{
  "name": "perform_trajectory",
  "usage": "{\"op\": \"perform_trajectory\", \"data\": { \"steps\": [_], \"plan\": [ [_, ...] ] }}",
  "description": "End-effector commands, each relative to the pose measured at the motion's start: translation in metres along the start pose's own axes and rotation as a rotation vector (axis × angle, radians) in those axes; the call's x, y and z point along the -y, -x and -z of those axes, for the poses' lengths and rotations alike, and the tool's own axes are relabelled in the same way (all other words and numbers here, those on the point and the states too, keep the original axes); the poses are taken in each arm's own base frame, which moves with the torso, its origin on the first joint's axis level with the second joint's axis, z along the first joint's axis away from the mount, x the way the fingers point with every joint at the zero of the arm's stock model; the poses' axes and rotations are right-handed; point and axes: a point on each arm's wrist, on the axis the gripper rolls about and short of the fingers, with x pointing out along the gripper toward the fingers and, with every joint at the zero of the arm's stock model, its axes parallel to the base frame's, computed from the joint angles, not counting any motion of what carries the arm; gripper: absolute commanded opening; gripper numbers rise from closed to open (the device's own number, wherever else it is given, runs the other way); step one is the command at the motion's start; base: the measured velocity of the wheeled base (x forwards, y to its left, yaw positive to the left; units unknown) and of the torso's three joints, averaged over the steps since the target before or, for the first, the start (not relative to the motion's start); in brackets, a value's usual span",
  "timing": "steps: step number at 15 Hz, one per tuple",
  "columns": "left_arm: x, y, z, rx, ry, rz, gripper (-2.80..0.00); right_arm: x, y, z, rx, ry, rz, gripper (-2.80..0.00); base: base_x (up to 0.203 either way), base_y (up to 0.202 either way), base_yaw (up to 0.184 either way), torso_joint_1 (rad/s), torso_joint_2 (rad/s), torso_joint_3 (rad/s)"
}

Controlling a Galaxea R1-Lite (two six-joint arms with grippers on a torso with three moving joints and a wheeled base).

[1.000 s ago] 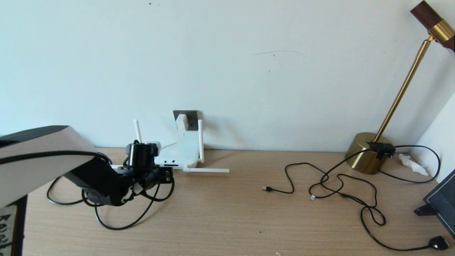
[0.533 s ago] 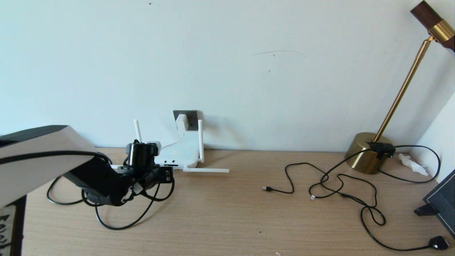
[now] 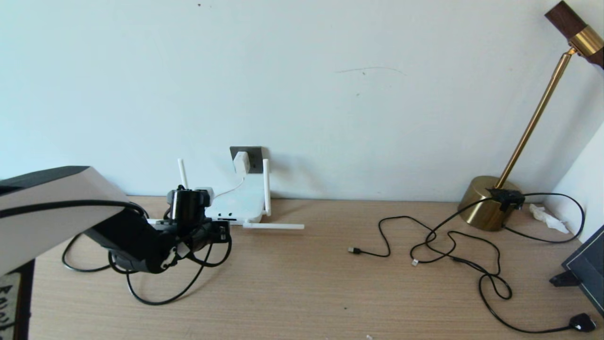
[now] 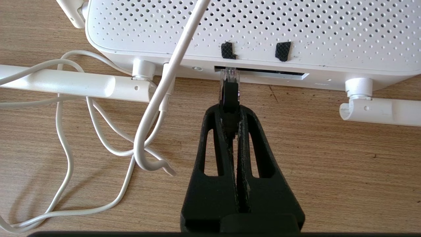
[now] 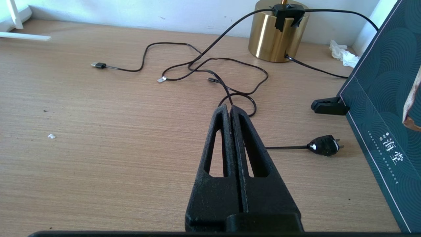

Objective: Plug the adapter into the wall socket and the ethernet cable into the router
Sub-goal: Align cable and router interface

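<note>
The white router (image 3: 238,205) lies by the wall with the white adapter (image 3: 241,162) sitting in the dark wall socket (image 3: 255,158) above it. My left gripper (image 4: 230,110) is shut on the ethernet cable (image 4: 229,93) just behind its connector. The clear tip (image 4: 230,73) is at the mouth of the router's (image 4: 250,29) port slot (image 4: 269,72). The cable's black loops (image 3: 179,293) trail on the table under the left arm. My right gripper (image 5: 230,107) is shut and empty, well above the table near the thin black cables.
A router antenna (image 3: 273,226) lies flat on the table, and thin white cord (image 4: 98,141) loops beside the left gripper. At the right are a brass lamp base (image 3: 486,203), thin black cables (image 3: 448,245), a black mains plug (image 3: 581,322) and a dark box (image 3: 587,269).
</note>
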Motion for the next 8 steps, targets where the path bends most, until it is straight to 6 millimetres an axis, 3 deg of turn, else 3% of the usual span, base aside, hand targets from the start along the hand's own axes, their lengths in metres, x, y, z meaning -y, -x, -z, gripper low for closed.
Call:
{"op": "perform_trajectory", "data": {
  "steps": [1,8],
  "plan": [
    [-0.0006,0.0001,-0.0004,0.004,0.002,-0.003,-2.80,0.0000,-0.0001,-0.0001,-0.001,0.001,-0.001,-2.80,0.000,0.000,0.000,0.000,0.00,0.000],
    [-0.0009,-0.0012,0.0004,0.002,0.002,-0.003,-2.80,0.0000,0.0000,0.0000,0.001,0.001,-0.001,-2.80,0.000,0.000,0.000,0.000,0.00,0.000]
  ]
}}
